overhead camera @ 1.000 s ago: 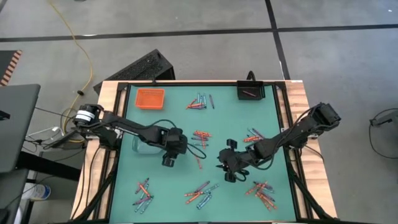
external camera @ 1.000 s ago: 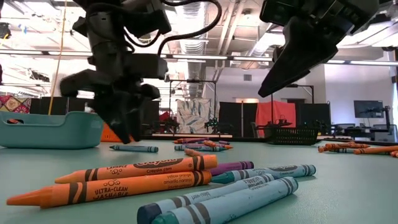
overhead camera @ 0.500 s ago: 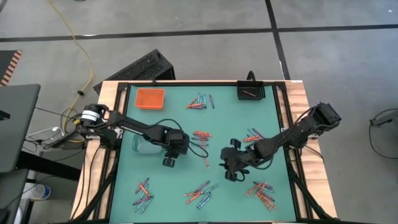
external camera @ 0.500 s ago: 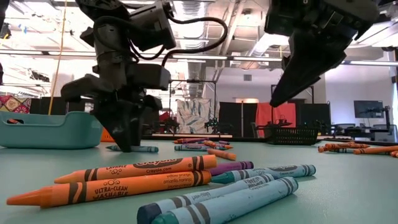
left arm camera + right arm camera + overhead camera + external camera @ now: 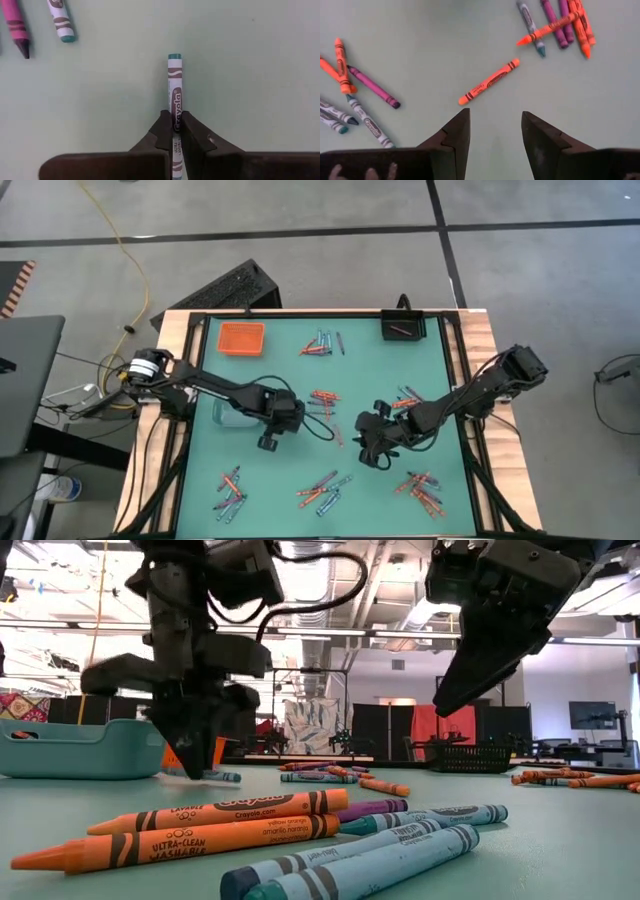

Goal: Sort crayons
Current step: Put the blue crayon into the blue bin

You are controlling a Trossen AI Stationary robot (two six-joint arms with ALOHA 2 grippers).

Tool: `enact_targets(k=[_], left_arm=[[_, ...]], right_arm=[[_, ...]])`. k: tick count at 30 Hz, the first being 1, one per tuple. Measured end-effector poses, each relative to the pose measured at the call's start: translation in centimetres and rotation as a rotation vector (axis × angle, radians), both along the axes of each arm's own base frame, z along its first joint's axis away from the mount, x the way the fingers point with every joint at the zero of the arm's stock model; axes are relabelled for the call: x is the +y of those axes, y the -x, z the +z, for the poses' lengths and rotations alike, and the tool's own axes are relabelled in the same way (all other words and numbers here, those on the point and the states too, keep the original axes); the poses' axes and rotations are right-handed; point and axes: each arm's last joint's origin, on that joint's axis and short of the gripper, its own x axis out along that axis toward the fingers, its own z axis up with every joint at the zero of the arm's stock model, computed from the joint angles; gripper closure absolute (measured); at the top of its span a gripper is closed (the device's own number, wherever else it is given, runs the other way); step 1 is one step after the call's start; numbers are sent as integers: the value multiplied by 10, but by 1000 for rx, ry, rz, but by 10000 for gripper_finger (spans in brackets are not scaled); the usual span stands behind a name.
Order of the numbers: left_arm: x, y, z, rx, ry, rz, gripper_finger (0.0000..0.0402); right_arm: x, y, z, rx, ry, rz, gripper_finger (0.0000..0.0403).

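Crayons lie in loose heaps over the green table (image 5: 285,360). My left gripper (image 5: 269,442) points down at the table's left middle, beside the clear tray (image 5: 231,413), and is shut on a blue-grey crayon (image 5: 174,90) that lies flat on the table. In the low view this gripper (image 5: 196,768) stands over that crayon (image 5: 222,777). My right gripper (image 5: 376,456) hangs open above the table right of centre. A lone orange crayon (image 5: 489,81) lies on the table ahead of its fingers (image 5: 492,131), apart from them. My left gripper pinches the blue-grey crayon's two long sides (image 5: 175,114) between its fingertips, about midway along the wrapper. The fingers come from above, pointing steeply down, and lie across the crayon. The crayon rests flat on the table, its blunt end (image 5: 174,57) sticking out ahead.
An orange tray (image 5: 241,337) stands at the far left and a black tray (image 5: 403,326) at the far right. Crayon heaps lie at the far middle (image 5: 322,345), the centre (image 5: 325,397), right of it (image 5: 410,396) and along the near side (image 5: 231,490) (image 5: 324,492) (image 5: 424,490).
My left gripper has shut on the blue-grey crayon, staying in place over it. My right gripper has rolled about its own axis while staying open. The lone orange crayon between the grippers has shifted along the table toward the right gripper.
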Motion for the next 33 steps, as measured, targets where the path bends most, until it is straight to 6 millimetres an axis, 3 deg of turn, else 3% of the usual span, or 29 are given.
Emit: enact_targets(k=[9, 15, 21, 25, 33], left_arm=[[-19, 8, 51, 55, -153, -20, 401], [-23, 42, 78, 139, -218, 66, 401], [-33, 77, 102, 146, -216, 170, 401], [-38, 99, 98, 138, -184, 221, 401], [-31, 130, 61, 107, -119, 296, 401]], right_arm=[[-6, 11, -15, 51, 3, -115, 234], [-8, 19, -37, -15, -51, -127, 234], [0, 13, -32, -137, -17, -27, 234], [3, 10, -30, -181, 23, 2, 234], [10, -13, -48, -108, 99, 31, 241]])
